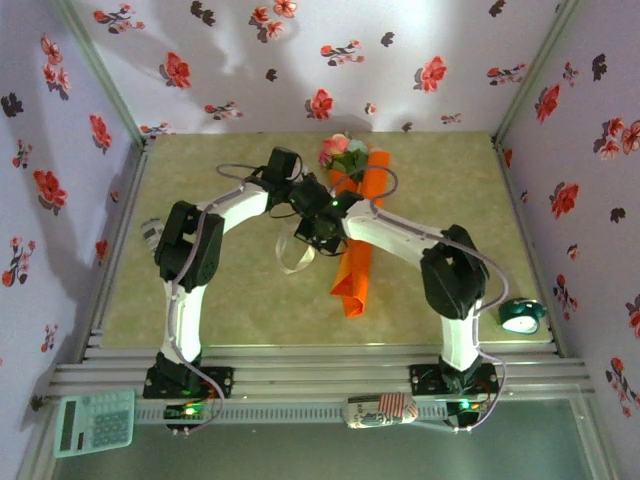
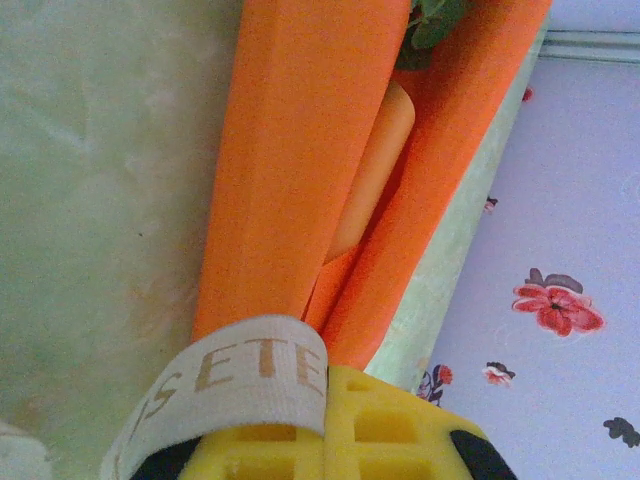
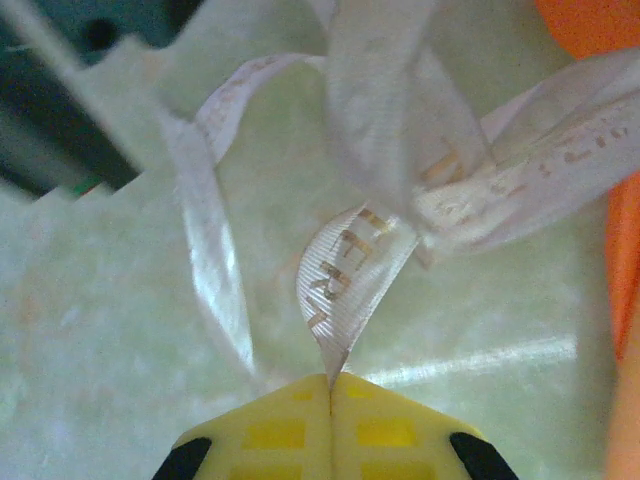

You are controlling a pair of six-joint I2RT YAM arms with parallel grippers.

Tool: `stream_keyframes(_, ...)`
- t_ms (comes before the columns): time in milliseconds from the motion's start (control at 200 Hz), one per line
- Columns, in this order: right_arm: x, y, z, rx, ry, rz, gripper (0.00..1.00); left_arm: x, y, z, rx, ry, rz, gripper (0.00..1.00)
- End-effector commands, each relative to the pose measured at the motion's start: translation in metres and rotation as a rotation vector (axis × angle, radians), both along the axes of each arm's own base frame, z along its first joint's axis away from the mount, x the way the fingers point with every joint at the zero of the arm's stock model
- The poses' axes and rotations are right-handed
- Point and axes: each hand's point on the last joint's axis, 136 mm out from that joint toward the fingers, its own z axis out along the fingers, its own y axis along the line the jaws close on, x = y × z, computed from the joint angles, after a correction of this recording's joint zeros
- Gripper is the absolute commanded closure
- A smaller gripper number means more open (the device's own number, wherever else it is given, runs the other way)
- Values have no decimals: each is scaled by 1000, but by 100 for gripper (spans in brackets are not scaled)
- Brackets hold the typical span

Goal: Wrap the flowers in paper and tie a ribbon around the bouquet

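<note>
The bouquet [image 1: 358,240] lies on the table as a slim orange paper cone, with pink and cream flowers [image 1: 341,150] and leaves at its far end. Both arms meet just left of it. My left gripper [image 2: 328,385] is shut on the ribbon [image 2: 225,375], whose gold-lettered band curls over its left finger, and the orange paper [image 2: 290,170] lies straight ahead with green leaves [image 2: 435,15] at the top. My right gripper [image 3: 331,385] is shut on another stretch of ribbon [image 3: 350,270], which rises into a loose tangle of loops. A slack ribbon loop [image 1: 295,258] hangs below the grippers.
A teal round clock [image 1: 521,316] sits at the table's right front corner. A calculator [image 1: 93,422] and a striped case [image 1: 380,410] lie on the front rail. Flower-print walls close in the table on three sides.
</note>
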Motion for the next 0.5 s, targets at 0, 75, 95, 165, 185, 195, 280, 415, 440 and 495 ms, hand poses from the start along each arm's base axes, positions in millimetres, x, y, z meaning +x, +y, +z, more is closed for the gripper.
stream_keyframes(0,-37,-21,12,-11,145,203,100,4,2,-2,7,26,12,100)
stream_keyframes(75,-51,-35,11,-11,222,265,100,2,1,-2,8,28,9,100)
stream_keyframes(95,-53,-39,13,-17,228,278,100,2,1,-2,8,28,10,100)
stream_keyframes(165,-56,-56,19,-27,235,294,100,0,0,-3,11,34,7,100)
stream_keyframes(185,-56,-60,21,-18,233,299,100,0,-1,-2,11,33,6,100)
stream_keyframes(195,-56,-61,23,-15,231,301,100,-1,-1,-3,11,33,4,100)
stream_keyframes(280,-57,-84,32,-20,242,303,100,-3,-2,-2,14,36,0,100)
stream_keyframes(415,-58,-122,35,-64,278,319,100,-7,-4,-2,23,43,-9,100)
stream_keyframes(440,-58,-128,35,-73,286,319,100,-7,-4,-2,25,41,-12,100)
stream_keyframes(495,-57,-137,32,-77,302,314,100,-8,-4,-2,30,41,-14,100)
